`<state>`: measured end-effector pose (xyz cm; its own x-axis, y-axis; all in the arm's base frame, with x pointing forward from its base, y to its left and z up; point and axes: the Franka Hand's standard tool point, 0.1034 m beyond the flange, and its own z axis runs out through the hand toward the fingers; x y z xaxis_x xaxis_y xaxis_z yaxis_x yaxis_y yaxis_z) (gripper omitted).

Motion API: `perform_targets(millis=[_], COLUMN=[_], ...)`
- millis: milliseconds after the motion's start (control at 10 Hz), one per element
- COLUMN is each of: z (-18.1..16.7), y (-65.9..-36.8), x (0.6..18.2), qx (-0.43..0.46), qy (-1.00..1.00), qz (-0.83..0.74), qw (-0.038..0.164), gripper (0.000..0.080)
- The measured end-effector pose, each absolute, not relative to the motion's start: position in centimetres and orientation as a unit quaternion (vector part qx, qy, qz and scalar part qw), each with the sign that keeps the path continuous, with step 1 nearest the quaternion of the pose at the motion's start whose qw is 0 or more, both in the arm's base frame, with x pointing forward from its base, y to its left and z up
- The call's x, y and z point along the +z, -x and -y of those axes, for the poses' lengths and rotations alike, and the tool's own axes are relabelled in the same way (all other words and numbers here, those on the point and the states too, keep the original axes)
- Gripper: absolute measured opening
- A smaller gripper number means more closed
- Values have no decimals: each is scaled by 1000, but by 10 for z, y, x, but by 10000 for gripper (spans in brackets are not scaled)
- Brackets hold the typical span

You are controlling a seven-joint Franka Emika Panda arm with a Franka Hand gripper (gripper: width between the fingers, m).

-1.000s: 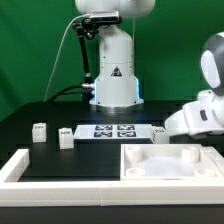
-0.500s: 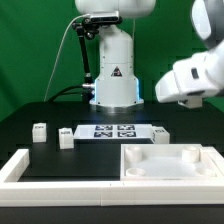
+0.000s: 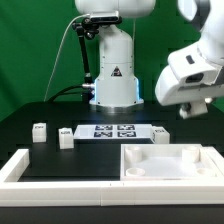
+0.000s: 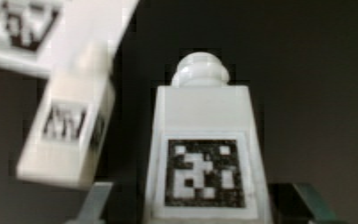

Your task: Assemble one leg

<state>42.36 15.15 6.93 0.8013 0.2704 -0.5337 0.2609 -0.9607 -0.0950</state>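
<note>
The gripper (image 3: 190, 108) hangs high above the black table (image 3: 30, 118), on the exterior view's right, well clear of everything lying there. In the wrist view the gripper (image 4: 202, 203) has the leg (image 4: 202, 120) between its two fingers (image 4: 101, 203). The jaws are closed most of the way, with only the post's width left between them. The picture is blurred where pads meet plastic, so the contact itself is only probable, though the leg is plainly off the table. Its black-and-white tag faces the wrist camera and its rounded peg points away from the fingers.

A second leg (image 4: 66, 120) lies on the table below. In the exterior view this second leg (image 3: 160, 132) lies just beside the marker board (image 3: 113, 130), at its end toward that view's right. Two more legs (image 3: 40, 132) (image 3: 66, 137) lie near the board's other end. The large white tray part (image 3: 170, 160) sits nearer the camera.
</note>
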Motion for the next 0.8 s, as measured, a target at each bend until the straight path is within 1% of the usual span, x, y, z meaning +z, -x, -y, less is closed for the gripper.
perform_targets(millis=[100,300,400,500,600,700,800], z=[-147,-143,-143,-146,-145,-143,-144], y=[-436,-461,-466,-474,-475,-473,-478], x=[66,81,89,96,94,91,91], qx=[242,157,135,85,33,5,-49], qy=[959,975,979,985,988,989,987], qz=[145,156,153,147,148,148,147], qw=[16,25,25,26,30,31,35], gripper=[291,291,291,291,291,291,291])
